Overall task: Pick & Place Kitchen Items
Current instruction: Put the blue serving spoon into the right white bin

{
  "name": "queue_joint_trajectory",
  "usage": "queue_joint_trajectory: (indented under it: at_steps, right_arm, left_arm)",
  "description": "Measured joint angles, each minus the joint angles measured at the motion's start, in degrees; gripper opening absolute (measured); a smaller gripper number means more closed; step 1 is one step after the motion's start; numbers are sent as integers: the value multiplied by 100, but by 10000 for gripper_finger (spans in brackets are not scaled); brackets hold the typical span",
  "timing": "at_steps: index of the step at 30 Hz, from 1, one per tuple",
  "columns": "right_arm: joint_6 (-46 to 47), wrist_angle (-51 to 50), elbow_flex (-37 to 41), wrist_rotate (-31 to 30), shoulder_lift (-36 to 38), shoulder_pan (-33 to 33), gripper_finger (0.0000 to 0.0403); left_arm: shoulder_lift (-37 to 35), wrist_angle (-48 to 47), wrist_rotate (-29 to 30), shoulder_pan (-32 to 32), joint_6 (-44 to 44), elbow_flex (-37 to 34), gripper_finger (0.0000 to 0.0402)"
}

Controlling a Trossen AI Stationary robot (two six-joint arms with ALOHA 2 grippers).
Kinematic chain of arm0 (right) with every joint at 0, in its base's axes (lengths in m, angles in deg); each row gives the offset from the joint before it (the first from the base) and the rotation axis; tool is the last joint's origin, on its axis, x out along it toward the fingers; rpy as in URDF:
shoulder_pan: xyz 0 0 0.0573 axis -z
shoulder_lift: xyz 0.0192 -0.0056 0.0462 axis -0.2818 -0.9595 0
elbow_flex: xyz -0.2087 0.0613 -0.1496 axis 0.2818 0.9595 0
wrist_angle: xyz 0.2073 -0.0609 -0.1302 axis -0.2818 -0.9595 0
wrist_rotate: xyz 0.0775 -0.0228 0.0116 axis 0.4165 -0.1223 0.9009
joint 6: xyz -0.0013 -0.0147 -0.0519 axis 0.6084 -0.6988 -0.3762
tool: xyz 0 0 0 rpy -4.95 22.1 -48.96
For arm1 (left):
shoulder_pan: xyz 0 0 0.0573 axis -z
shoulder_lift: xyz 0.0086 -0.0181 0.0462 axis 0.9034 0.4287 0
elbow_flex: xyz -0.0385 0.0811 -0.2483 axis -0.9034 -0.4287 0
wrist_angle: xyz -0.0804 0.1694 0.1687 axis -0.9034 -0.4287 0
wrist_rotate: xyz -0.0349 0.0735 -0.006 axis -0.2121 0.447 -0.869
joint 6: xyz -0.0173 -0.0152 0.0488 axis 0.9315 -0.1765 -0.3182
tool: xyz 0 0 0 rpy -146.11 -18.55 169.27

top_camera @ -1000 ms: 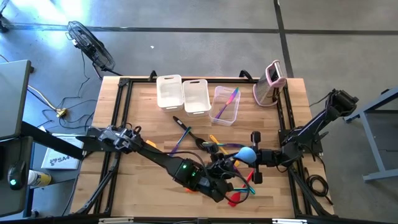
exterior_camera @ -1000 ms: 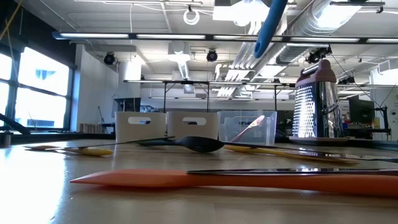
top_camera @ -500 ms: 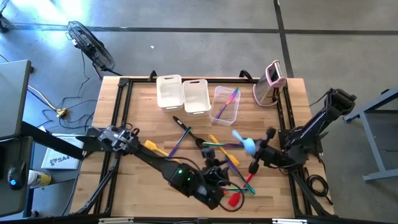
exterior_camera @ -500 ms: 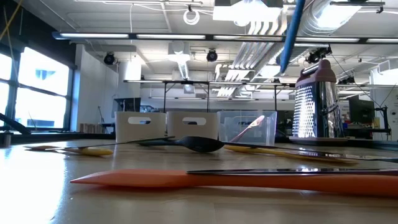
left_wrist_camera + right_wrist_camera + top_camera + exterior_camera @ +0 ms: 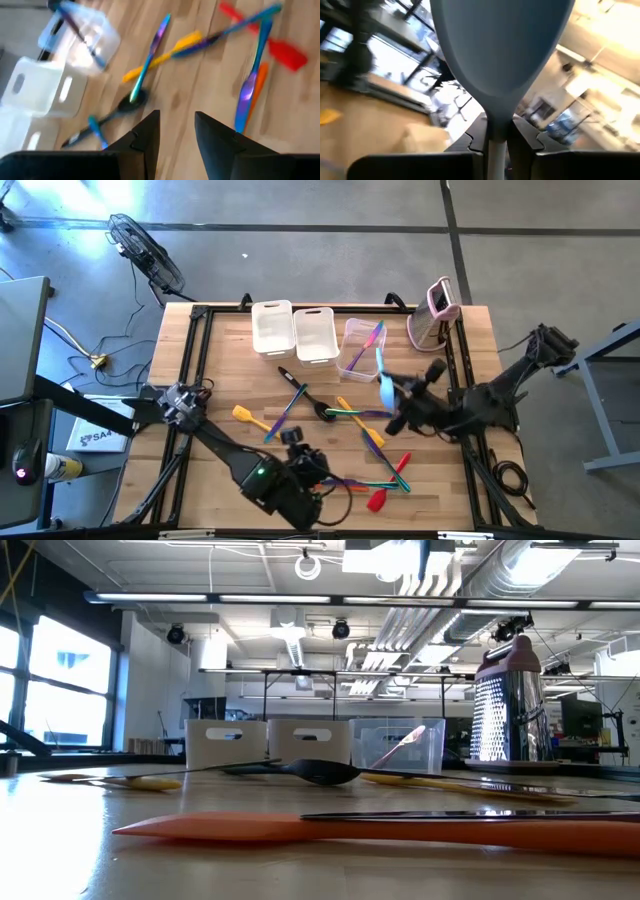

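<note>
Two white tubs [image 5: 293, 330], a clear tub [image 5: 352, 358] and a pink-topped grater [image 5: 436, 314] stand along the table's far edge.

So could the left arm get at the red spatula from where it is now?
Probably yes: the left gripper is empty, jaws apart, and the red spatula lies close beside it, though thin handles cross nearby.

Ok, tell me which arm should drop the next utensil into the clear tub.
Right, probably. Its gripper is shut on the light blue spatula beside the clear tub; the left gripper holds nothing, nearer the front.

Light blue spatula [image 5: 384, 383] now nearer clear tub [image 5: 361, 348]
</note>
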Motion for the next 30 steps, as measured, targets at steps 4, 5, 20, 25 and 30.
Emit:
queue_joint_trajectory:
  at_steps: [4, 5, 20, 25, 30]
  right_arm:
    - [-376, -587, -593, 380, 2, 857, 33]
    - [-333, -857, -738, 569, 2, 1083, 33]
    - [-23, -4842, -2458, 2905, -1859, 3957, 33]
    - [-770, -4875, -2473, 2928, -2389, 4385, 33]
    - [-1554, -4640, -2478, 2968, -2918, 4455, 33]
  left_arm:
    - [-99, -530, -36, 113, 446, -7, 116]
    - [-148, -488, -62, 145, 475, -29, 116]
    - [-1085, -491, 357, 131, -689, -44, 116]
    - [-1756, -493, 838, 135, -720, -37, 116]
    - [-2367, -491, 1570, 133, -1026, -37, 116]
